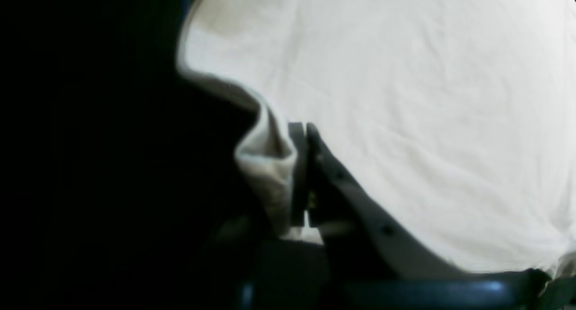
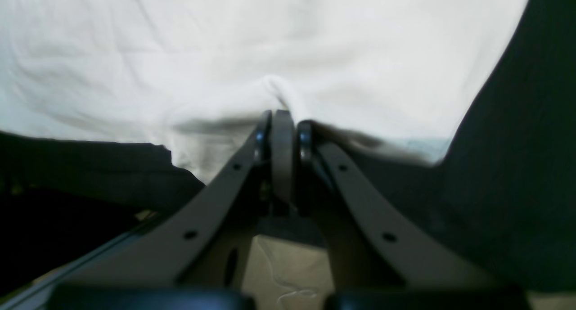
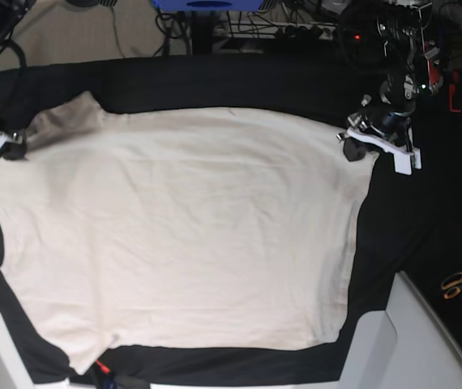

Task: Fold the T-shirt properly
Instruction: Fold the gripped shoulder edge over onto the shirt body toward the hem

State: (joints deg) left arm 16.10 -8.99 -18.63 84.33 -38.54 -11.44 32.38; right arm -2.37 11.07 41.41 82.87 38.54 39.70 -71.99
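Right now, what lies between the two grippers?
In the base view, only the T-shirt spans the stretch, its far edge lifted off the black table; left gripper and right gripper each pinch an edge of it.

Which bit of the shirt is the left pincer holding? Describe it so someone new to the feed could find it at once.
In the base view, take the black table and the cream T-shirt spread across it. Follow the shirt's far edge to its right-hand corner, under the arm with the white bracket. There the left pincer is shut on a small lifted fold of hem.
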